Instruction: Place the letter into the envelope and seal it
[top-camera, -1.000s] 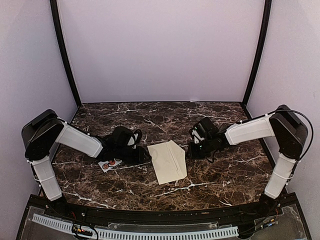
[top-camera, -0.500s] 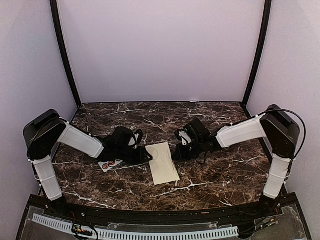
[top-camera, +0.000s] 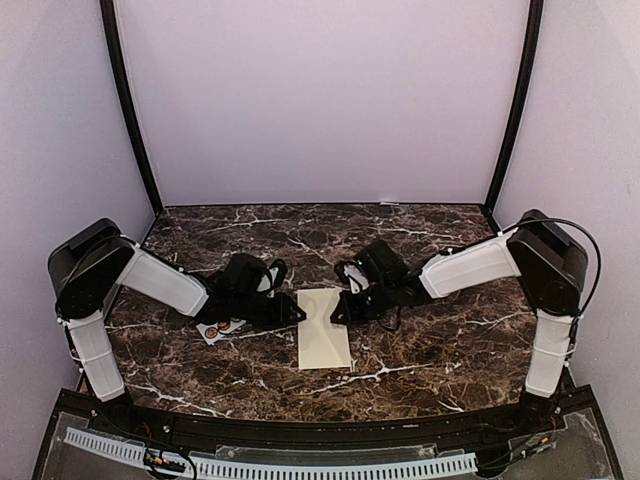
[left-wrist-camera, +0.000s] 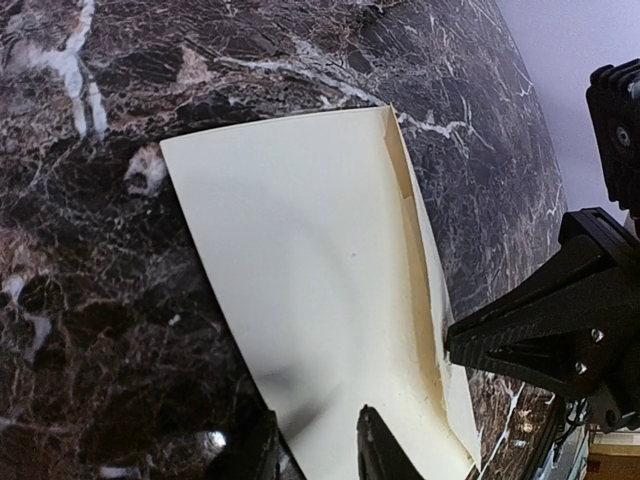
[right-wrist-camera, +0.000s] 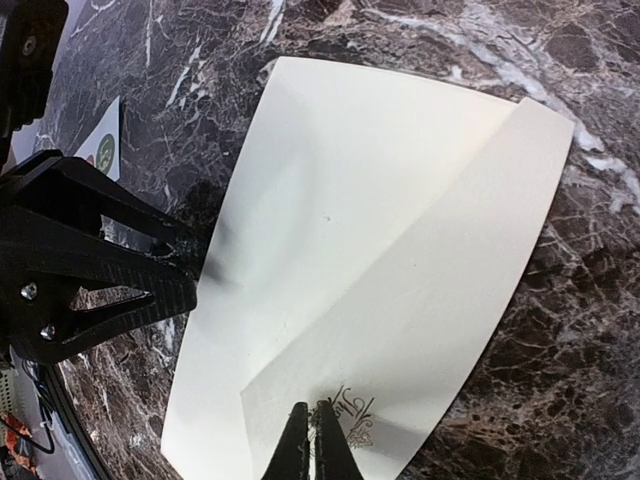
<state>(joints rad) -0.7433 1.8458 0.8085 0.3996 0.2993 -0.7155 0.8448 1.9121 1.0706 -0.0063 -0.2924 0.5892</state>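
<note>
The cream envelope lies flat mid-table between both arms. Its flap is folded over the body, with a diagonal edge across it. My right gripper is shut, its tips resting on that flap from the right edge. A bit of dark ornate print shows beside them; otherwise the letter is hidden. My left gripper is open at the envelope's left edge, with one finger on the paper and the other beside the edge.
A small white sticker strip lies on the dark marble table, under the left arm. Black corner posts and pale walls close the back and sides. The two grippers stand close, facing each other across the envelope.
My right gripper has moved left and shut. The flap that stuck out to the right now lies folded over the envelope, which looks narrower. The left gripper has barely moved.
</note>
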